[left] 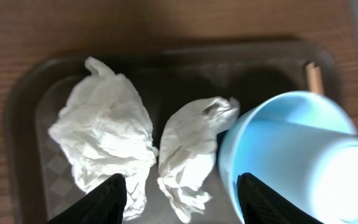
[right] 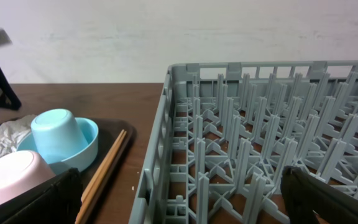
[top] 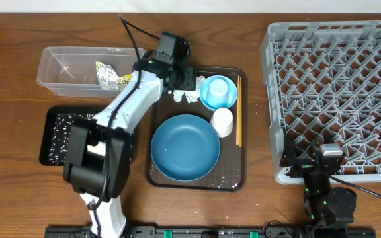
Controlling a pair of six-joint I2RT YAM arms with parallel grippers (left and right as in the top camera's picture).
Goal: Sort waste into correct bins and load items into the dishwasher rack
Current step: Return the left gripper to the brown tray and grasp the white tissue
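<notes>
My left gripper (top: 182, 80) (left: 182, 202) is open and empty. It hangs over two crumpled white wrappers (top: 185, 96) (left: 104, 134) at the back of the brown tray. Beside them sits the small light-blue bowl (top: 218, 92) (left: 291, 155) (right: 58, 137). The white cup (top: 222, 121) (right: 14, 177), chopsticks (top: 238, 109) (right: 104, 174) and large dark-blue bowl (top: 185, 147) also lie on that tray. A yellow-green packet (top: 111, 74) lies in the clear tub (top: 65, 56). Rice grains (top: 61, 132) speckle the black tray (top: 45, 149). My right gripper (top: 323, 158) (right: 182, 205) is open and empty at the grey rack's (top: 339, 92) (right: 260, 143) front-left corner. No carrot shows.
The brown serving tray (top: 233, 175) lies between the black tray and the rack. My left arm stretches from the table's front edge over the black tray's right side. Bare wooden table lies behind the trays.
</notes>
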